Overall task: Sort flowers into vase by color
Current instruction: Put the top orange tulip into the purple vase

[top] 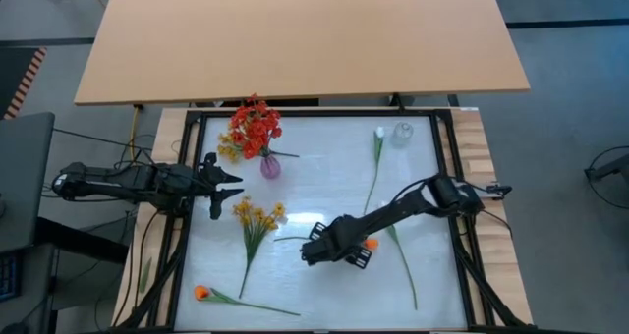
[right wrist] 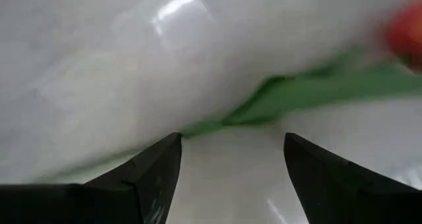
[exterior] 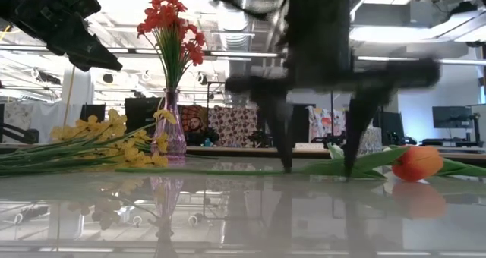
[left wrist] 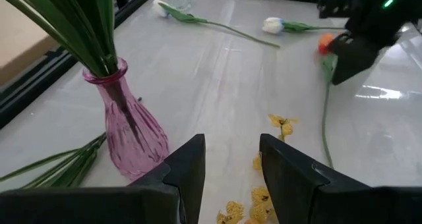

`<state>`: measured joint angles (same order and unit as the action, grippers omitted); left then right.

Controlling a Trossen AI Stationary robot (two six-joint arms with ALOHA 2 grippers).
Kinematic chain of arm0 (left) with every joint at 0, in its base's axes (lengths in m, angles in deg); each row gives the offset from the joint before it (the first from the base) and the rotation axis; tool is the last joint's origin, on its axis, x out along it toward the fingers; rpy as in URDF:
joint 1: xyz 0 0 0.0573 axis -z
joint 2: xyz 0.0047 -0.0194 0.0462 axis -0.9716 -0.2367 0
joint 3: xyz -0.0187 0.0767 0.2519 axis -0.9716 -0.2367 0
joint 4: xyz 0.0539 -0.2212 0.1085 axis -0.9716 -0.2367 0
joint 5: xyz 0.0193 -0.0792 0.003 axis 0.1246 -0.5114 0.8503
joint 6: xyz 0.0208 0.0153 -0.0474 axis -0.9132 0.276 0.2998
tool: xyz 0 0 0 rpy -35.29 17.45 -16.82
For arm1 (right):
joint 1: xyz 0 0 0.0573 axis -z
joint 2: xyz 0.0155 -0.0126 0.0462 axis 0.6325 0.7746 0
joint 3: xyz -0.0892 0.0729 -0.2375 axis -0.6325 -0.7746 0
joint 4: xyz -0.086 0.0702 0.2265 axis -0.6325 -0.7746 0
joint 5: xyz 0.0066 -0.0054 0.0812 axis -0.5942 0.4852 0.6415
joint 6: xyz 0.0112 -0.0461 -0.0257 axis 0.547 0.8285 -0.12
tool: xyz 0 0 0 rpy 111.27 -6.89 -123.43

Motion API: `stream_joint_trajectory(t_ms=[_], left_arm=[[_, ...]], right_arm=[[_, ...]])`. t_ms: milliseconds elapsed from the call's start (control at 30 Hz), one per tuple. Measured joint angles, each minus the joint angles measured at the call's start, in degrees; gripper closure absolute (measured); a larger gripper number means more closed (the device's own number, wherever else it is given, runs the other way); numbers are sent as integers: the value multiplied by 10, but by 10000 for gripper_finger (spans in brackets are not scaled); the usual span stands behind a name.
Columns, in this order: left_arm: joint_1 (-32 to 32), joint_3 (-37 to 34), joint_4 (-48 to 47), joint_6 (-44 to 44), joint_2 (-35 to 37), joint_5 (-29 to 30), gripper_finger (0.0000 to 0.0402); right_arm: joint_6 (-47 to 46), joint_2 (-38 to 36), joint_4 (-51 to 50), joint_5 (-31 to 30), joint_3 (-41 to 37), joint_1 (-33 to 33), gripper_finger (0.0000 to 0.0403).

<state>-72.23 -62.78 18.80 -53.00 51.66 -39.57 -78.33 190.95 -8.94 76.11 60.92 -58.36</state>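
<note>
The right gripper [top: 336, 248] hangs low over the white tabletop [top: 324, 177], its fingers spread wide and empty, straddling the green stem [right wrist: 290, 92] of an orange tulip [exterior: 418, 161] whose bloom lies just beside the fingers. In the low view the fingertips appear to touch or nearly touch the surface on either side of the stem. To lift it cleanly, the jaws should close squarely across the stem, not on the soft leaf, low enough to catch it against the slick top. The left gripper [top: 224, 185] waits, part open and holding nothing, just beside the pink vase [left wrist: 128, 128] of red flowers [top: 256, 126], with the yellow spray [top: 257, 216] near it. Another orange flower [top: 202, 294] and a white one [top: 379, 134] lie well apart.
</note>
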Motion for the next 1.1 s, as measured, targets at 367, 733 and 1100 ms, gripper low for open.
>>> stream_joint_trajectory(t_ms=[367,733,1100], left_arm=[[-2,0,-7,3,10,5,269],[-2,0,-7,6,11,15,269],[-2,0,-2,13,11,31,269]], right_arm=[[66,11,-7,-51,1,70,111],[174,17,-27,-67,1,101,193],[328,-40,-106,-116,22,92,382]])
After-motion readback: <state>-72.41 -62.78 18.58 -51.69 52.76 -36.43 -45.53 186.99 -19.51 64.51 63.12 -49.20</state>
